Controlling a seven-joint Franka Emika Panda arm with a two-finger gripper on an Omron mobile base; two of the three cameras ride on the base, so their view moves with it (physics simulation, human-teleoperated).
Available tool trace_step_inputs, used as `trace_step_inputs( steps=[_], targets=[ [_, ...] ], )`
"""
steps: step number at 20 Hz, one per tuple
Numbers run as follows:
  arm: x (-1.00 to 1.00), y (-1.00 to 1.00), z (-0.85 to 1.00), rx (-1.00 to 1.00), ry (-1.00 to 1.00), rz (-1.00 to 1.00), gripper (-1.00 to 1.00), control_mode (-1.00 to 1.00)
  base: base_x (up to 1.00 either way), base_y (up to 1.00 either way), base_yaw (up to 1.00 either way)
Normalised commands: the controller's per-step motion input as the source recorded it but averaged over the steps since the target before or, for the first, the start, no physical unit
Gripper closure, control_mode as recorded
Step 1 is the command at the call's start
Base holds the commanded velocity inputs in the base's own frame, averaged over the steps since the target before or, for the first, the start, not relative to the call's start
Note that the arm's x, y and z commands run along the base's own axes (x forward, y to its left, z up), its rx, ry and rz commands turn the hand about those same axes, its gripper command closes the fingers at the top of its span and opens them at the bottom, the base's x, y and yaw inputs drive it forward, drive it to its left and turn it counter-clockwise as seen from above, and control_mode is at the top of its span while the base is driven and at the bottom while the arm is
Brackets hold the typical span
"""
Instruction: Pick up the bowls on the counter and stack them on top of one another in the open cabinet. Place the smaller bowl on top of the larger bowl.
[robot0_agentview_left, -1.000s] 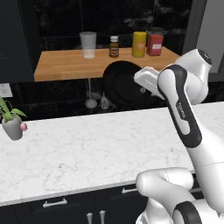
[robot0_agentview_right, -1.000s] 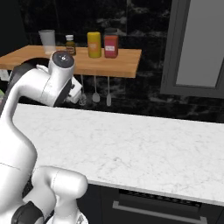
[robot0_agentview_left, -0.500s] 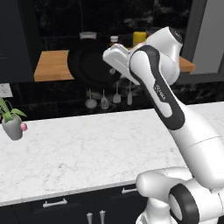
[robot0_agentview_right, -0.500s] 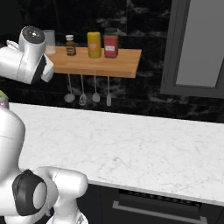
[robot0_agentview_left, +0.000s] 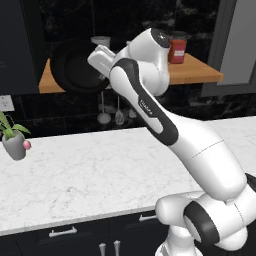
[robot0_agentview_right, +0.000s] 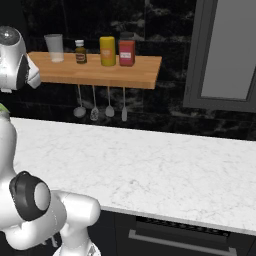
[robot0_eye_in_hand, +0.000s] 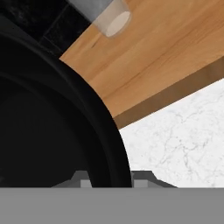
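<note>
1. Tool (robot0_eye_in_hand: 107, 177): I see it clamped on the rim of the larger bowl (robot0_agentview_left: 75, 67), one tip on each side of the bowl wall.
2. Larger bowl: held tilted on edge, in front of the left end of the open cabinet (robot0_agentview_left: 200, 72), above the counter (robot0_agentview_left: 100, 165).
3. Open cabinet: carries a clear glass (robot0_agentview_right: 54, 47), a brown bottle (robot0_agentview_right: 80, 51), a yellow jar (robot0_agentview_right: 107, 51) and a red tin (robot0_agentview_right: 127, 52) along its back edge.
4. Counter, left edge: potted plant (robot0_agentview_left: 15, 140).
</note>
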Motion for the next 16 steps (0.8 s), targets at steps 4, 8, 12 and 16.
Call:
trace_step_inputs(
  steps=[4, 8, 12, 16],
  targets=[
    [0.77, 0.38, 0.01, 0.00, 0.02, -0.13, 1.00, -1.00, 0.00, 0.00, 0.00],
    [0.53, 0.39, 0.01, 0.00, 0.10, -0.11, 1.00, -1.00, 0.00, 0.00, 0.00],
    [0.38, 0.43, 0.12, 0.00, 0.07, -0.11, 1.00, -1.00, 0.00, 0.00, 0.00],
    [0.34, 0.22, 0.16, 0.00, 0.11, -0.13, 1.00, -1.00, 0.00, 0.00, 0.00]
  ],
)
